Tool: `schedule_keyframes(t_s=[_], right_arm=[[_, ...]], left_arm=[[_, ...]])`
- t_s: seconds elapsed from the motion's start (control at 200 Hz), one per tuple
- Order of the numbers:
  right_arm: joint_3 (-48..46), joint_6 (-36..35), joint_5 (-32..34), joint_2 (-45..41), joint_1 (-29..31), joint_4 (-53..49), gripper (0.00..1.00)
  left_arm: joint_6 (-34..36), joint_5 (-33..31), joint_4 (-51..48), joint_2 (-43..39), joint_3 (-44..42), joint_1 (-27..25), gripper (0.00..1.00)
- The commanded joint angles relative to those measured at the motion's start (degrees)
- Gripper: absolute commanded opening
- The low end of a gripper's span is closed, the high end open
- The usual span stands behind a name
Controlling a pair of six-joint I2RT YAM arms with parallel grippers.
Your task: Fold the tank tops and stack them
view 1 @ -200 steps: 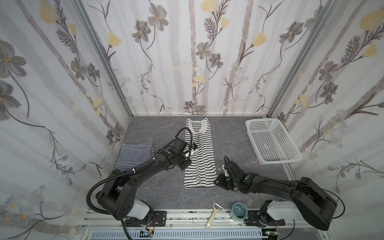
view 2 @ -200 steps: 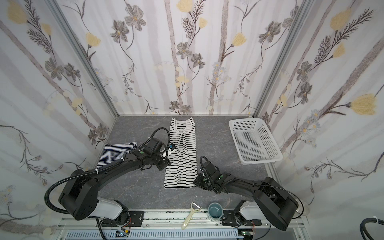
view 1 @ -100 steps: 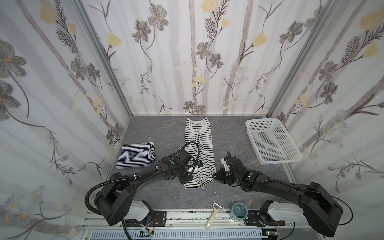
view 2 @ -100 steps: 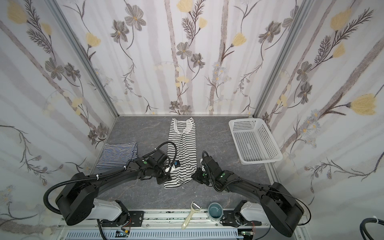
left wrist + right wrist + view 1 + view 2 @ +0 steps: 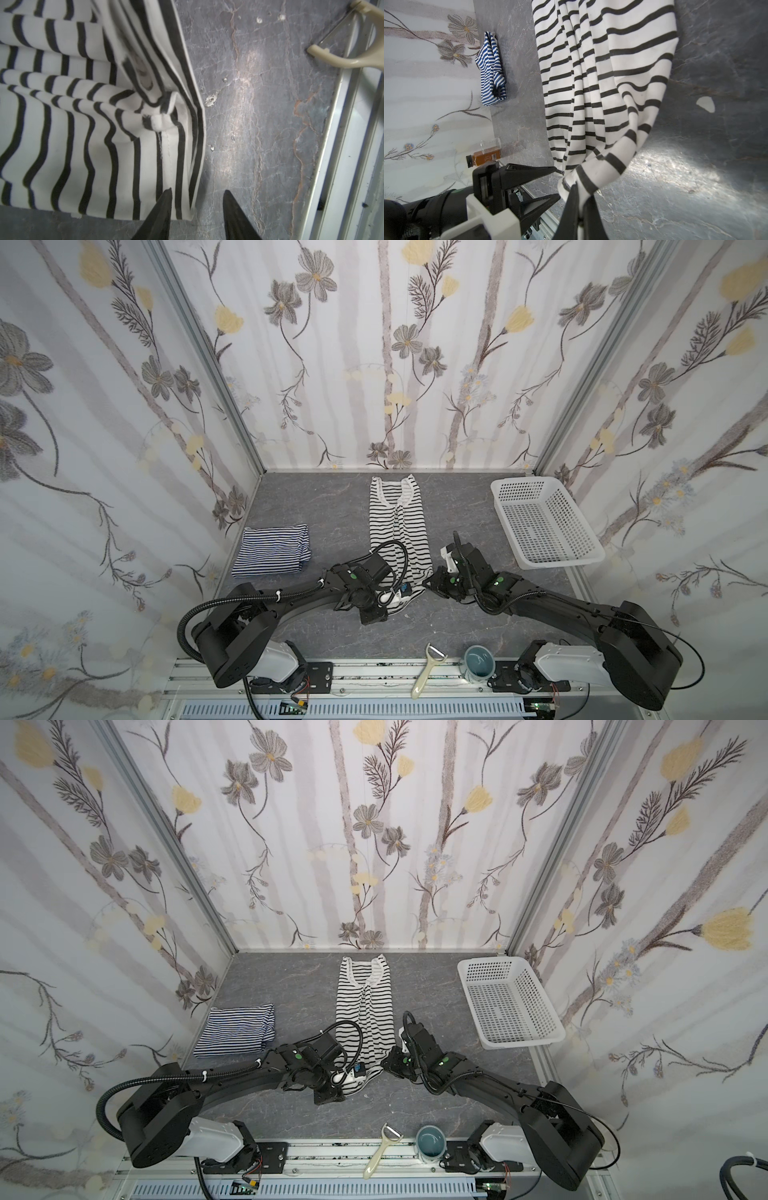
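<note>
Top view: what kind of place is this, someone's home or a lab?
Most likely a robot test cell, not a home: black left arm and right arm bolted to a metal rail, flower-patterned wall panels boxing in a grey marbled tabletop.

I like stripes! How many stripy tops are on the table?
2. The navy-striped tank top lies folded near the left wall. The black-striped tank top lies stretched out mid-table, its near corner pinched in the right gripper. None seems hidden.
</note>
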Motion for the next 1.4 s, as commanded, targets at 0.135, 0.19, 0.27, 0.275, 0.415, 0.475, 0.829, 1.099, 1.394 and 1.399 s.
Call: schedule_keyframes(t_s=[0.135,0.19,0.27,0.275,0.415,0.475,0.829,1.099,1.394,1.399], right_arm=[[0.6,-0.8,-0.7,1.0,-0.9,0.3,0.00],[0.8,-1.0,-1.0,1.3,-1.0,0.4,0.00],[0.9,-1.1,-1.0,1.5,-1.0,0.5,0.00],[0.9,-1.1,-1.0,1.5,-1.0,0.5,0.00],[0.6,-1.2,-1.2,1.8,-1.4,0.8,0.00],[0.6,-1.3,-1.4,2.0,-1.6,0.8,0.00],[-1.3,-1.9,-1.4,-0.2,-2.5,-0.2,0.00],[-2.5,-3.4,-1.0,-6.8,-2.1,-4.9,0.00],[2.7,-3.8,0.3,-10.9,-1.2,-10.2,0.00],[2.9,-3.8,0.3,-10.9,-1.2,-10.3,0.00]], left_arm=[[0.1,-3.2,3.5,1.6,-0.3,-1.0,0.42],[0.0,-3.9,4.2,2.3,-0.6,-1.1,0.42],[-0.1,-5.2,5.1,3.4,-0.8,-1.4,0.42],[-0.1,-5.3,5.2,3.4,-0.8,-1.4,0.42],[-0.5,-6.0,5.8,4.6,-0.9,-1.9,0.42],[-0.2,-6.7,6.0,5.0,-1.3,-2.3,0.41],[1.5,-8.7,5.2,3.1,-3.2,-3.2,0.00],[-0.4,1.1,-5.0,-4.9,0.6,-3.1,0.00],[-1.0,-6.5,-8.8,-9.3,5.8,-2.4,0.00],[-0.9,-6.8,-8.7,-9.2,5.9,-2.3,0.00]])
